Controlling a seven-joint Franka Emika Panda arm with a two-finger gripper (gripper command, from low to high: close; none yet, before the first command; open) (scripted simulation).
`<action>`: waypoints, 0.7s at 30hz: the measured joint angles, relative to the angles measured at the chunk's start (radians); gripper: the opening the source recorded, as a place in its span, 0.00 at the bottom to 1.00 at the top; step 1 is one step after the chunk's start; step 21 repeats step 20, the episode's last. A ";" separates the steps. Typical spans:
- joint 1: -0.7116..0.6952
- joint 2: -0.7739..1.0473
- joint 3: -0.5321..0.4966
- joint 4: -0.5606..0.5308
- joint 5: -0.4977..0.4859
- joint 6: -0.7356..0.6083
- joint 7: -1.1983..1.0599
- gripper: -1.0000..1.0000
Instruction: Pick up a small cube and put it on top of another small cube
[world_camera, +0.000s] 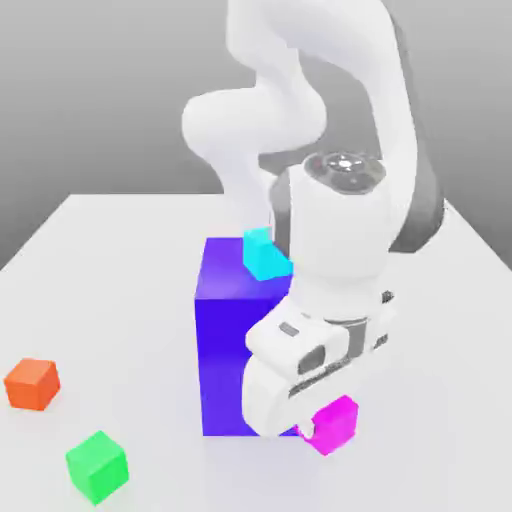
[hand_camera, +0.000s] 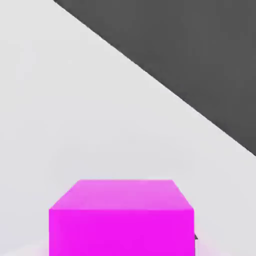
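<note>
- While the gripper (world_camera: 312, 425) hangs low beside the big blue-purple block (world_camera: 228, 340), its fingers are clamped on the small magenta cube (world_camera: 335, 424), close over the white table (world_camera: 150, 300)
- Done, judging by this: the grasp
- Left: lifting it and setting it on another small cube, perhaps the cyan cube (world_camera: 265, 254), the orange cube (world_camera: 32, 384) or the green cube (world_camera: 97, 465)

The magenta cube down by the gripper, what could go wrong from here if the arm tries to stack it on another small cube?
1. The magenta cube sits right beside the big blue-purple block, so a sideways move could knock it against that wall.
2. The cyan cube perches at the block's top edge, partly behind the arm; a nudge might tip it off.
3. The gripper hides its hold on the cube, so a shallow grip may slip.
</note>
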 joint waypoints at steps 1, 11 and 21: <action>-0.017 0.000 -0.020 0.005 0.005 -0.006 0.014 0.00; -0.184 -0.002 -0.225 0.050 0.048 -0.070 0.159 0.00; -0.287 0.167 -0.134 0.072 0.225 0.054 0.052 1.00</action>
